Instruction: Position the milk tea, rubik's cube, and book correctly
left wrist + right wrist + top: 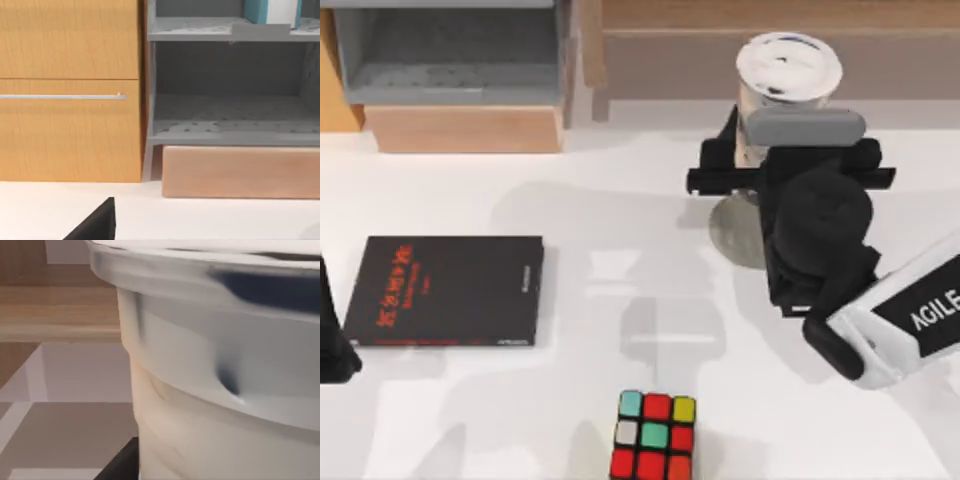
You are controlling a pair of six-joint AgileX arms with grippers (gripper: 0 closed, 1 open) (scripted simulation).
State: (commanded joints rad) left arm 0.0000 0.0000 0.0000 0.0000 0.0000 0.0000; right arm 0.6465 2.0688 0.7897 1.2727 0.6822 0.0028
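Right end effector (pixel 760 150) is closed around the milk tea (pixel 788 68), held upright near the far right of the tabletop (pixel 580 300), over the grey coaster (pixel 738 232). Left end effector (pixel 332 345) waits at the left edge beside the book (pixel 448 291), grip impossible to tell; the rubik's cube (pixel 653 436) sits at the near edge.

The right arm (pixel 905 320) is showing a white shell with black "AGILE" lettering and a rounded black cap at its end. Its wrist is looking bulky and matte black, carrying a grey rounded bar. The left arm (pixel 332 340) is appearing as a plain black shape.
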